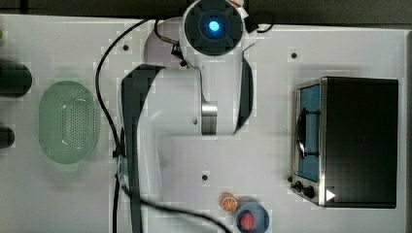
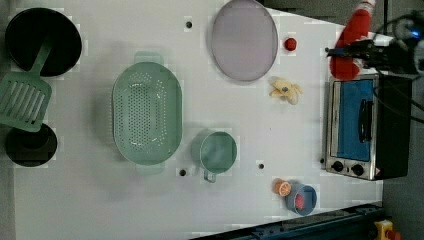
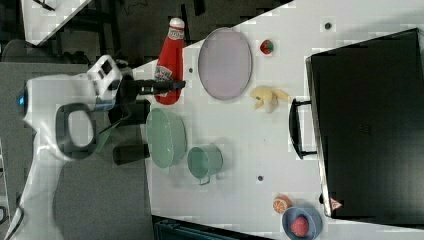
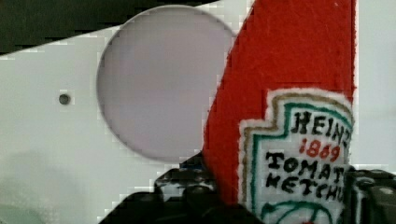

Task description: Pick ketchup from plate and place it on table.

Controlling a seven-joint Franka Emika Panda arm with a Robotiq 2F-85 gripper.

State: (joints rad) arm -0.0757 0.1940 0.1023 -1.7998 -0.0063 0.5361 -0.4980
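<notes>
- The table (image 2: 100, 200), a broad white top with small dark holes, is carrying everything but the ketchup, which is up in the gripper
- The black toaster oven (image 3: 370, 125) is sitting at the 3 o'clock side of the right view
- The white robot arm (image 3: 50, 130) is reaching in from the 9 o'clock side of the right view
- The light green perforated basket (image 2: 146, 114) is lying near the middle of the left view
- The plate (image 2: 244, 40), pale greyish-mauve, is lying at 12 o'clock in the left view, and nothing is lying on it
- The ketchup (image 3: 168, 60), a red soft bottle with a white label, is hanging off the plate, toward 9 o'clock from it in the right view
- The gripper (image 3: 172, 86) is holding the ketchup at its lower body; in the wrist view the dark fingers (image 4: 187, 186) are pressing on both sides of the label
- The green cup (image 2: 216, 151) is standing just at 4 o'clock from the basket in the left view
- The small blue bowl (image 2: 303, 199) is sitting at 5 o'clock in the left view
</notes>
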